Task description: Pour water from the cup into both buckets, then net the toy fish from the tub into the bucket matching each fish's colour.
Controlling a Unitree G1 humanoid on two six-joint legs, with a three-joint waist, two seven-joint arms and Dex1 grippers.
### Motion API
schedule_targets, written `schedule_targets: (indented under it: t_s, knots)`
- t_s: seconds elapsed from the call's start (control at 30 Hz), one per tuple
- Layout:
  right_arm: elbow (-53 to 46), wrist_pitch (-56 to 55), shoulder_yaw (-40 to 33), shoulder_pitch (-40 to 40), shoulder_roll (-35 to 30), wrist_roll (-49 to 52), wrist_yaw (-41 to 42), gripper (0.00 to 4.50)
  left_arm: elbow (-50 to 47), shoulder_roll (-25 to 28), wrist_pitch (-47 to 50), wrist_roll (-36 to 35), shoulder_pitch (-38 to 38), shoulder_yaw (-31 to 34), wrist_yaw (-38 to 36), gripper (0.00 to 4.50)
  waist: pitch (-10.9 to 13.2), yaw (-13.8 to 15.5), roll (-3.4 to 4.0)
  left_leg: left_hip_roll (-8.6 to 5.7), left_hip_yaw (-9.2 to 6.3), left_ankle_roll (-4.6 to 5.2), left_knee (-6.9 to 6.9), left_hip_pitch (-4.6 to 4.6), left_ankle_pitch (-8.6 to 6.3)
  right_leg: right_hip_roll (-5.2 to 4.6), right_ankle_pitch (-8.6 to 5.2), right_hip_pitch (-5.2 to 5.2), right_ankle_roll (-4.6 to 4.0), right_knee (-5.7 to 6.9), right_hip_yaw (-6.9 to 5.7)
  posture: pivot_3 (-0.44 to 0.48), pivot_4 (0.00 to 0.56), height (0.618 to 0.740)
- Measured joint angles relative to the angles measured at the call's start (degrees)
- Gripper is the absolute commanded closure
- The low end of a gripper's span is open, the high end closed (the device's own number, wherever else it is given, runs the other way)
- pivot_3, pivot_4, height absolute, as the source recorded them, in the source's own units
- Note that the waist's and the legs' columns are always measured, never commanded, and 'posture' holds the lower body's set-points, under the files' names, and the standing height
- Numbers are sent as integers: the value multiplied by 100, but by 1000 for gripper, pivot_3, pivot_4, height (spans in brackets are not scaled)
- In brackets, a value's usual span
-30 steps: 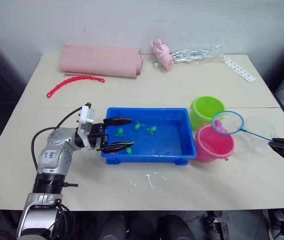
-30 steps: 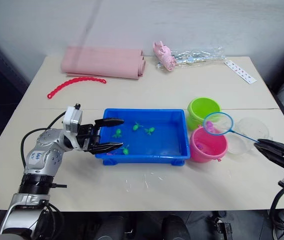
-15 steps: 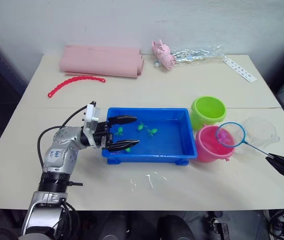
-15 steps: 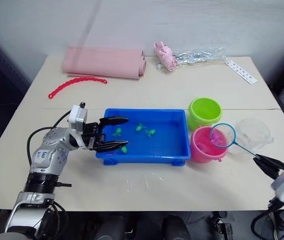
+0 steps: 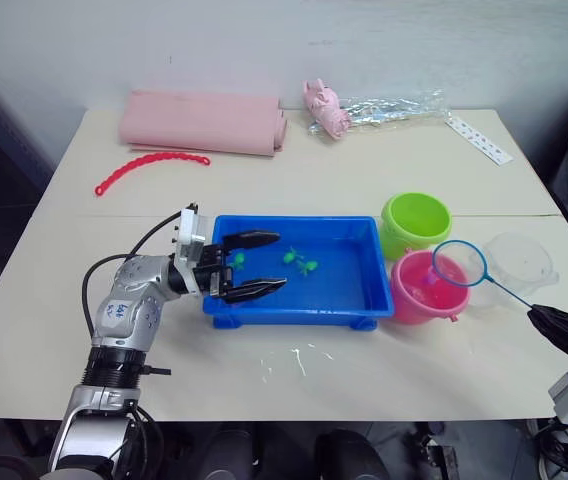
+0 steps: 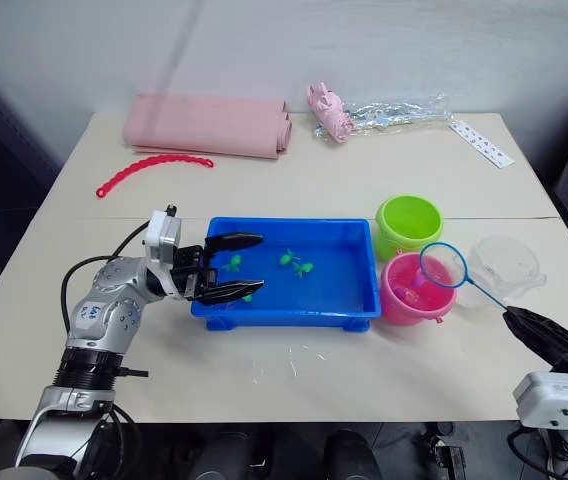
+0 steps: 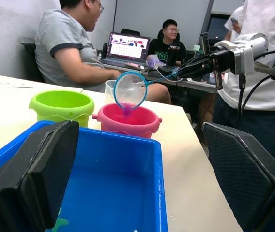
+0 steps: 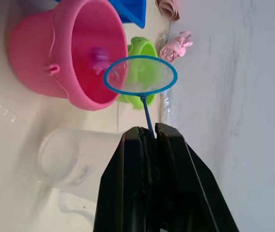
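Right gripper (image 8: 149, 137) clamps the net (image 5: 459, 263) over the pink bucket (image 5: 422, 290), apparently unloading; left gripper (image 5: 254, 264) gapes empty; green fish (image 5: 302, 263) remain in the tub (image 5: 364, 300)

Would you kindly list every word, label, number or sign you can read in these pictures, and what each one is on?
None can be read for certain.
Left arm: small blue marks on the casing, too small to read.
White strip at the far right of the table: a row of dark marks, too small to read.
Laptop screen in the left wrist view: coloured blocks, blurred.
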Motion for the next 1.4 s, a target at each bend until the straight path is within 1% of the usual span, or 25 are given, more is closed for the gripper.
schedule_targets:
  t_s: [0.17, 0.2, 0.27, 0.33, 0.37, 0.4, 0.43, 0.47, 0.5, 0.53, 0.57, 0.6, 0.73, 0.83, 0.93, 1.0, 1.03, 1.1, 1.27, 1.33, 1.4]
  knots:
    - [24, -225, -19, 68, -39, -292, -406, 4500, 3, -20, -71, 26, 4, -5, 14, 33, -1, -1, 1, 0, 0, 0, 0, 0, 0, 0, 0, 0, 0, 0, 1, 0, 150, 740]
    - [-12, -87, 20, 114, -37, -146, -420, 4500, 8, -19, -103, 37, 15, -5, 0, 33, -1, -1, 1, 0, 0, 0, 0, 0, 0, 0, 0, 0, 0, 1, 1, 0, 150, 740]
    - [-233, 477, 293, 330, -40, 640, -353, 4500, 19, 12, -188, 39, 48, 2, -88, 33, -1, -4, 1, 1, 0, 0, -1, 1, 0, 0, 0, 1, 0, 2, 1, 0, 150, 740]
    - [-589, 1280, 746, 538, -99, 1780, -131, 4500, 33, 152, -302, 38, 79, 47, -209, 33, -1, -27, 1, 3, 0, 0, -1, 2, 0, 1, 0, 1, 0, 3, 1, 0, 150, 740]
    - [-661, 1438, 808, 555, -101, 1971, -87, 4500, 33, 195, -323, 38, 81, 70, -232, 33, -1, -31, 1, 3, -1, 0, 0, 2, 0, 1, 0, 2, 0, 4, 0, 0, 150, 740]
    - [-854, 1990, 1020, 503, -252, 2633, 33, 4500, 45, 330, -372, 34, 119, 159, -307, 33, -1, -49, 3, 3, 0, 1, 2, 3, 0, 0, 0, 2, 0, 6, 3, 0, 150, 740]
    - [-899, 2094, 1045, 500, -288, 2749, 57, 4500, 54, 362, -380, 34, 125, 179, -322, 33, -1, -61, 4, 3, 1, 2, 2, 3, 1, 0, 0, 2, 0, 6, 4, 0, 150, 740]
    - [-1050, 2428, 1104, 462, -393, 3118, 129, 4500, 78, 466, -393, 30, 141, 264, -357, 33, -1, -68, 4, 3, 1, 4, 1, 3, 2, -1, 0, 2, -1, 6, 3, 0, 150, 740]
    - [-1228, 2896, 1221, 356, -560, 3629, 191, 4500, 117, 598, -391, 14, 184, 376, -391, 33, -1, -91, 4, 5, -2, 4, 2, 5, 2, -1, 0, 5, -1, 7, 2, 0, 150, 740]
    - [-1414, 3491, 1431, 35, -808, 4242, 282, 4500, 182, 782, -390, -13, 281, 563, -430, 33, -1, -124, 3, 4, -6, 4, 0, 9, 2, -2, 0, 11, -1, 5, -2, 0, 150, 740]
    - [-1494, 3789, 1532, -128, -918, 4539, 328, 4500, 211, 857, -391, -17, 316, 640, -439, 33, -1, -121, 3, 4, -8, 4, 2, 9, 2, -2, 0, 11, -1, 5, -3, 0, 150, 740]
    - [-1575, 4255, 1792, -431, -1133, 4911, 404, 4500, 216, 1000, -406, -22, 449, 776, -455, 33, -1, -135, 3, 4, -12, 5, 1, 10, 2, -2, 0, 13, -1, 3, -6, 0, 150, 740]
    - [-1727, 5627, 2781, -1473, -1640, 5613, 652, 4500, 205, 1395, -478, -27, 897, 1235, -393, 33, -1, -134, 3, 6, -16, 5, -1, 1, 1, -2, 0, 5, -1, -1, -12, 0, 150, 740]
    - [-1723, 6683, 3983, -2824, -1672, 5609, 669, 4500, 190, 1699, -520, -1, 1431, 1652, -200, 33, 0, -150, 4, 6, -16, 6, 0, -5, 0, -7, 0, -3, -1, 0, -12, 0, 150, 740]
    - [-1532, 7375, 4981, -4041, -1262, 5335, 695, 4500, 11, 1861, -486, -17, 1894, 2067, 28, 33, 1, -152, -2, 5, -17, 5, 3, -6, 0, -11, 0, -5, -1, 1, -10, 0, 150, 740]
    - [-1446, 7471, 5282, -4328, -1129, 5162, 756, 4500, -113, 1882, -451, -25, 2012, 2148, 89, 33, 1, -118, -2, 2, -21, 6, 2, -8, -1, -15, 0, -5, -1, 2, -13, 0, 150, 740]
    - [-1273, 7517, 5608, -4652, -955, 4888, 855, 4500, -316, 1915, -373, -34, 2214, 2234, 173, 33, 1, -98, -3, 1, -21, 9, 4, -10, -3, -19, 0, -5, 0, -1, -14, 0, 150, 740]
    - [-956, 7450, 6027, -4994, -730, 4435, 1038, 4500, -625, 1932, -227, -79, 2429, 2290, 299, 33, 0, -107, -5, -3, -18, 11, 4, -11, -4, -22, 0, -5, 0, -2, -12, 0, 150, 740]
    - [-516, 7406, 6693, -5399, -245, 3700, 1339, 4500, -1014, 2067, -7, -162, 2730, 2361, 415, 33, 0, -172, -6, 1, -15, 7, -1, -8, -2, -15, 0, -12, 0, 8, -11, 0, 150, 740]
    - [-311, 7410, 6943, -5586, -14, 3388, 1362, 4500, -1196, 2088, 93, -192, 2761, 2361, 436, 33, 0, -194, -6, 2, -16, 6, -2, -8, -1, -14, 0, -13, -1, 11, -11, 0, 150, 740]
    - [-170, 7367, 7135, -5709, 81, 3098, 1438, 4500, -1270, 2155, 174, -228, 2782, 2357, 412, 33, 0, -208, -6, 2, -16, 5, -2, -8, -2, -14, 0, -14, -1, 11, -11, 0, 150, 740]
